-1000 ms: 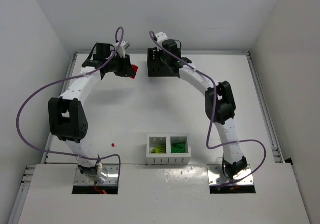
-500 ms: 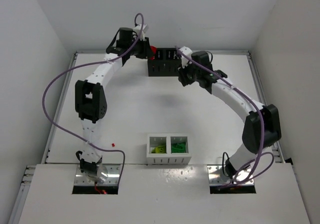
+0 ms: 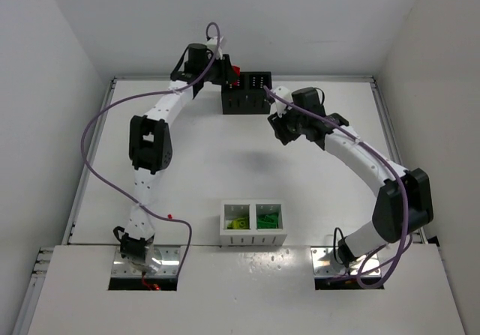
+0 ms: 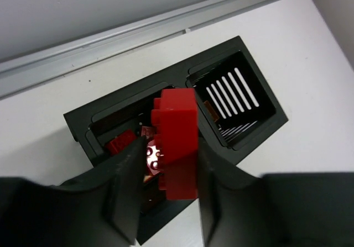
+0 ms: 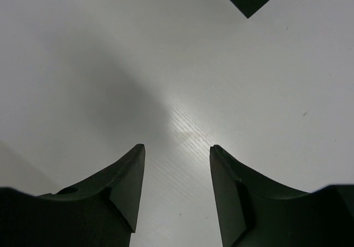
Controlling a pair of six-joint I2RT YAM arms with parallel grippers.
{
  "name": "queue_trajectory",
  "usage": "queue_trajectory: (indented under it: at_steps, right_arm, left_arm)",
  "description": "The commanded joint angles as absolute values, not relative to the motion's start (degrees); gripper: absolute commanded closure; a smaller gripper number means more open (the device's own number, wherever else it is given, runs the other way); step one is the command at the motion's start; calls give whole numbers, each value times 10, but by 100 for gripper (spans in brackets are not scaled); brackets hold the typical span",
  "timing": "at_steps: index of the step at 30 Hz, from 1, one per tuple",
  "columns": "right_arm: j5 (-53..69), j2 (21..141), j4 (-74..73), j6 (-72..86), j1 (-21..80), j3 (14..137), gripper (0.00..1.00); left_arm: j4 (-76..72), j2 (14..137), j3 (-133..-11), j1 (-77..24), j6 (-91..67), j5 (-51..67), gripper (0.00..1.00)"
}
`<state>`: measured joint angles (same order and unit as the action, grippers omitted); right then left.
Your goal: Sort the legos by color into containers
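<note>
A robotics lab cell: bare white walls [image 3: 45,50] box in a white table [image 3: 225,163] carrying two bolted arms [image 3: 150,144].

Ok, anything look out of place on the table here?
A tiny red bit lies alone on the table, left of the white box, outside any container; probably a stray lego, too small to confirm.

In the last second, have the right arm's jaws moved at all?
Yes. The right arm's jaws have pulled back from the black box, rightward and nearer the white box.
</note>
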<state>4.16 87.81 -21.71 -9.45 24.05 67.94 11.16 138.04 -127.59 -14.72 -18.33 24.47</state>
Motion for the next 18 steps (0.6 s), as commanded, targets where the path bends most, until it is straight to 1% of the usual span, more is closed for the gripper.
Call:
queue_trajectory:
  at_steps: [1, 3, 4, 6, 12, 14, 15, 16, 18]
  right_arm:
    - [81, 855, -244, -129, 237, 680, 49]
    - [88, 855, -250, -134, 237, 675, 49]
    - [88, 855, -250, -134, 237, 670, 49]
    - [88, 860, -250, -134, 237, 665, 49]
    - [87, 871, -238, -129, 231, 664, 48]
    - [81, 871, -228, -121, 226, 664, 48]
    - [76, 871, -221, -115, 226, 664, 46]
    - [58, 871, -205, -104, 226, 664, 46]
    - [39, 861, -184, -83, 226, 658, 45]
  left_arm:
    - [80, 1375, -1304, -165, -160, 230, 51]
    - [80, 1368, -1299, -165, -148, 224, 43]
    - [80, 1368, -1299, -165, -141, 217, 41]
    - [80, 1361, -1294, -165, -133, 217, 38]
    - [80, 1314, -1267, -171, -110, 197, 37]
    - [80, 1297, -1243, -171, -97, 197, 33]
    - [80, 1289, -1236, -171, -97, 197, 30]
    - [80, 1272, -1229, -171, -86, 205, 18]
    - [80, 1256, -1216, -171, -81, 226, 5]
